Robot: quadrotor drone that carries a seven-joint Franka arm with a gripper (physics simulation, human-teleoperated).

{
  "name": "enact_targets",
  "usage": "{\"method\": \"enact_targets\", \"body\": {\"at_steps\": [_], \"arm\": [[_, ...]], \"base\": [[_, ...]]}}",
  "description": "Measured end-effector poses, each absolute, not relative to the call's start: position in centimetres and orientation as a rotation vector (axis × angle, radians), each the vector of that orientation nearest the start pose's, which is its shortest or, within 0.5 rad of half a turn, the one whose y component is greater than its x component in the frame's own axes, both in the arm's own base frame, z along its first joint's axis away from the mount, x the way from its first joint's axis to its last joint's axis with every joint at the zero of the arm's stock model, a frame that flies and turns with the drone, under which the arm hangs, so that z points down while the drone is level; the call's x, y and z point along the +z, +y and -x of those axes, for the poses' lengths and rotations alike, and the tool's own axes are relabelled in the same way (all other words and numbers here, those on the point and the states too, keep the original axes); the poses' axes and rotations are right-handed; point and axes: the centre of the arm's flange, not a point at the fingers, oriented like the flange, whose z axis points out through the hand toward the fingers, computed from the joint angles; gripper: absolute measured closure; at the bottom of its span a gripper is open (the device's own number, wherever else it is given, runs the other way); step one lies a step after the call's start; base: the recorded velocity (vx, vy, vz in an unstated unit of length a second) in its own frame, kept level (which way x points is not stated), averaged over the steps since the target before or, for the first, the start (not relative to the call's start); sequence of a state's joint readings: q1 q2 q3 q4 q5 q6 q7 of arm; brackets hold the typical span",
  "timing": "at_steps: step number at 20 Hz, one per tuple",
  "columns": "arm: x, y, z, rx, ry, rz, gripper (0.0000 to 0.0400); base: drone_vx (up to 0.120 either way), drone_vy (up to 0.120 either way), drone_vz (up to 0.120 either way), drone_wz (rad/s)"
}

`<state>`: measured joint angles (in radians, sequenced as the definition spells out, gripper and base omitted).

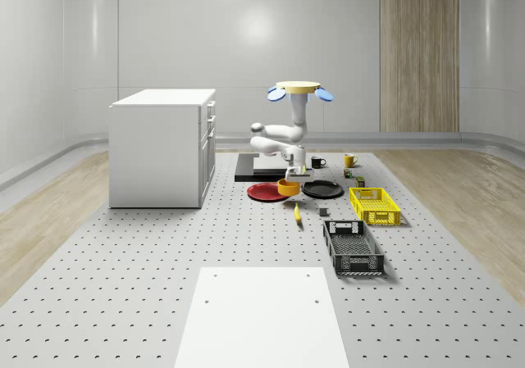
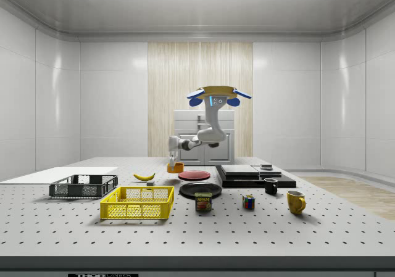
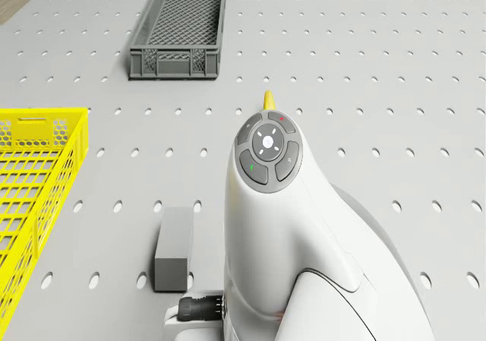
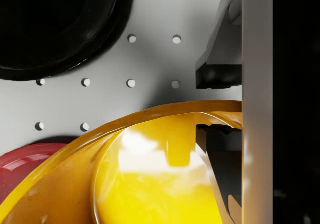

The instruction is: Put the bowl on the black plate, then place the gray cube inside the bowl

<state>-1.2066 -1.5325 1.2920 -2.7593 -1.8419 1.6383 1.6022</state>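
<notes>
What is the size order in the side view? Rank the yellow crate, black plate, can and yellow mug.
1. Yellow crate, clearly the largest, though it also sits nearer the camera than the plate.
2. Black plate.
3. Can and yellow mug: they look about alike, so no ranking between them.

Readable text is scarce. In the side view, a small can on the tabletop, just right of the yellow crate & near the black plate, carries a label reading "SPAM" in yellow on dark blue. At the tabletop's near edge, bottom of the side view, a dark plate bears white lettering, approx. "THORLABS", cut off & partly illegible. No other words, nos. or signs can be read.
</notes>
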Motion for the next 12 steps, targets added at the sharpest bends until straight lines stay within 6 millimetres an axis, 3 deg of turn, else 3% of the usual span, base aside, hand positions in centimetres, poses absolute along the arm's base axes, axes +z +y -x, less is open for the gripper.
{"method": "enact_targets", "body": {"at_steps": [12], "arm": [[52.27,2.6,-33.47,0.763,-0.002,-0.001,0.0297]], "base": [[-0.12,0.12,0.0,0.0]]}}
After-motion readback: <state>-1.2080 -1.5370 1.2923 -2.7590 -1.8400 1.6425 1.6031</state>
